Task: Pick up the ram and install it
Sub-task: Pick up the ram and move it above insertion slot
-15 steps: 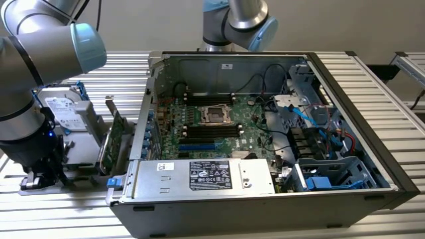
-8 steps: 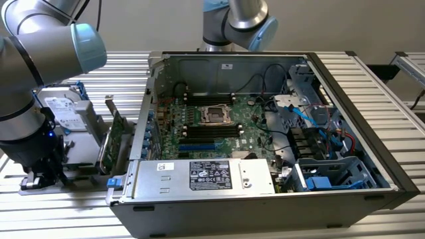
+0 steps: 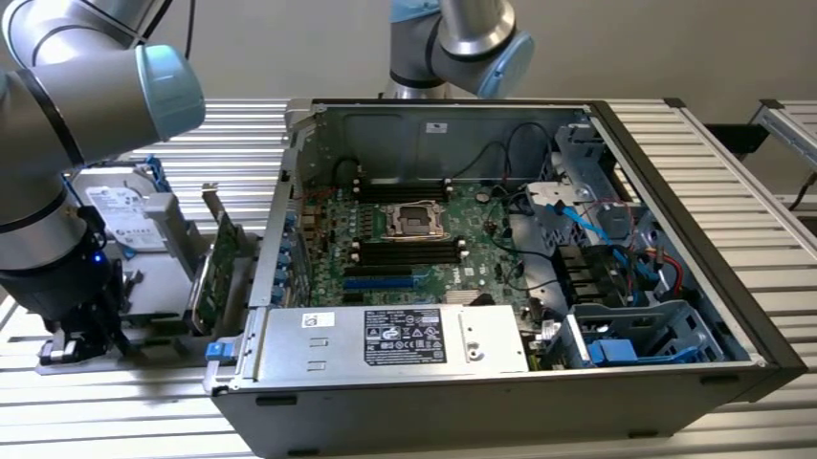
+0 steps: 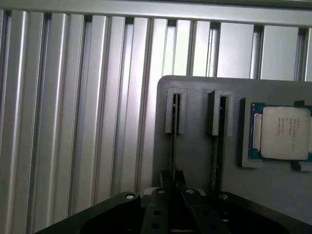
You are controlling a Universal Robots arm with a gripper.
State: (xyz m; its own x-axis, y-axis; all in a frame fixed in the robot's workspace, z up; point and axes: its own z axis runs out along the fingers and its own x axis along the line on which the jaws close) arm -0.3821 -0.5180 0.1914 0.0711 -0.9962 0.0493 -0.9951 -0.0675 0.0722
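Observation:
The ram (image 4: 173, 139) stands on edge in a slot of a grey holder (image 4: 195, 161), seen end-on as a thin dark strip. A second stick (image 4: 219, 141) stands in the neighbouring slot. My gripper (image 4: 173, 181) is down over the near end of the first stick, and its fingers look shut on it from both sides. In the exterior view my gripper (image 3: 79, 337) sits low over the holder (image 3: 160, 320), at that view's left, outside the open computer case (image 3: 664, 191). The motherboard's dark memory slots (image 3: 406, 251) lie above and below the processor socket.
A processor chip (image 4: 285, 132) rests in a pocket of the holder beside the sticks. A silver hard drive (image 3: 121, 206) and a green expansion card (image 3: 217, 273) stand between my arm and the case. A power supply (image 3: 396, 337) fills the case's near side. A second arm (image 3: 460, 38) stands behind.

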